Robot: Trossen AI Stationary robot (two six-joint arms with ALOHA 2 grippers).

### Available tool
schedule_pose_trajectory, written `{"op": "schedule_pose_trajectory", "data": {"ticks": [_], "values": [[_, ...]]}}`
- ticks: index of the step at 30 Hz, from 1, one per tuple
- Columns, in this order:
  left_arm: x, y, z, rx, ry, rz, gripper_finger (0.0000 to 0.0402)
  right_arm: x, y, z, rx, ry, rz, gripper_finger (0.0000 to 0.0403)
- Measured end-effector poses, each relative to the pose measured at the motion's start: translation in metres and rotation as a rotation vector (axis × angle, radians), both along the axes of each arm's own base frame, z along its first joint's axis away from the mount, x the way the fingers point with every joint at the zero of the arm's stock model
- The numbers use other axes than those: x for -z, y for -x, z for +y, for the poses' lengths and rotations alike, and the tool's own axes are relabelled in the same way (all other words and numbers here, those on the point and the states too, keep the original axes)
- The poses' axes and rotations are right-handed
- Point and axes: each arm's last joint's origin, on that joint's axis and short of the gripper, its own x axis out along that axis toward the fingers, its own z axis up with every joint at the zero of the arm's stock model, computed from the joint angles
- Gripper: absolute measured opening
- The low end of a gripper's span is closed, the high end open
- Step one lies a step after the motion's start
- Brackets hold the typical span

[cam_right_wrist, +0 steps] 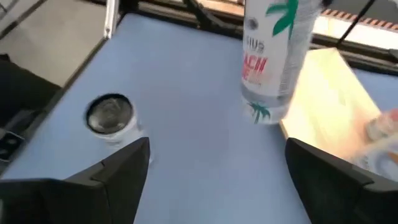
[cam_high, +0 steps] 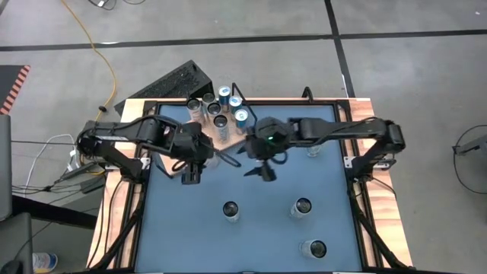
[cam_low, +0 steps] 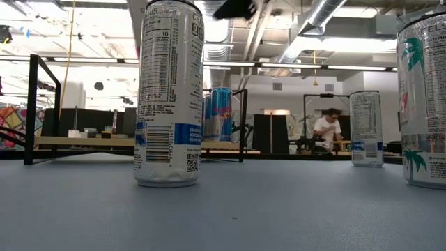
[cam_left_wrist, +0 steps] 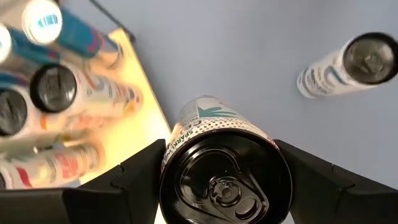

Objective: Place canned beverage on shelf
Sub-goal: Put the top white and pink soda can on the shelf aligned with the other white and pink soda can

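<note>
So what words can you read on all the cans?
"SPARK...", cut off: on the can in the left gripper.
"...IUS", with pink letters below too blurred to read surely: same can, right wrist view.
"10" in the nutrition panel: near can, low view; its small print is unreadable.
Cans on the shelf: too small or blurred.

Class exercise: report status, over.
Left gripper shut on can, beside the shelf. Right gripper open, empty, mid-table. Cans crowd the shelf's far end.
</note>
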Motion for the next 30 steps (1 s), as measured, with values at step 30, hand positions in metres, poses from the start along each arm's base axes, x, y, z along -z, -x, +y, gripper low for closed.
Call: {"op": "schedule_pose_trajectory", "data": {"ticks": [30], "values": [[-0.002,0.044,0.155,-0.009,0.044,0.047,0.0254,-0.081,0.146,0.027,0.035,-0.049,-0.007,0.0349]]}}
